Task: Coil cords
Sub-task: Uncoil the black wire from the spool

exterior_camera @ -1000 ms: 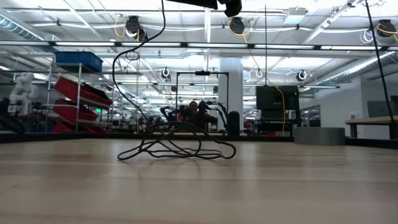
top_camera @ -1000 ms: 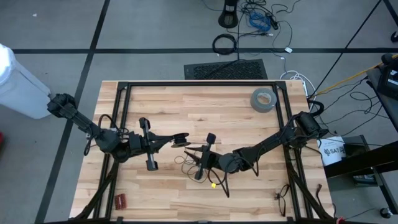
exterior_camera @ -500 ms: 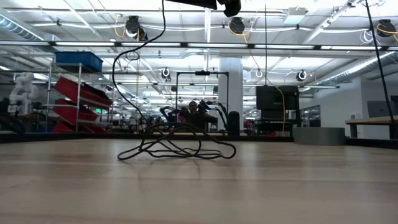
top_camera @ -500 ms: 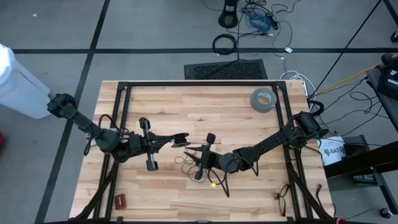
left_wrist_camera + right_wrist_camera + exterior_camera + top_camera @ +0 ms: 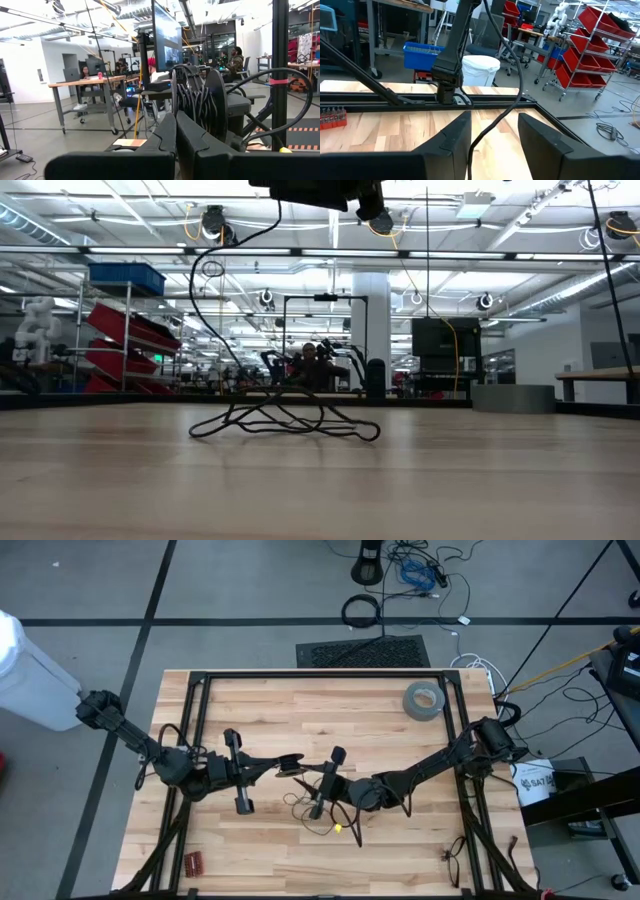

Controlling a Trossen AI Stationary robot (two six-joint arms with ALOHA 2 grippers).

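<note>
step: cord (image 5: 318, 815) winding onto spool (image 5: 290, 763) | left gripper (image 5: 281, 766): pressed closed beside spool | right gripper (image 5: 304, 786): part open, cord passes loose between | advice: cord is regripped near spool, slack is kept low

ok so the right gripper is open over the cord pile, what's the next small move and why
Probably close the right gripper on the cord between its fingers. Its fingers stand apart with a strand running between them, not pinched, and some of the cord lies in a loose tangle on the table. The left gripper is shut beside a wound spool.
</note>
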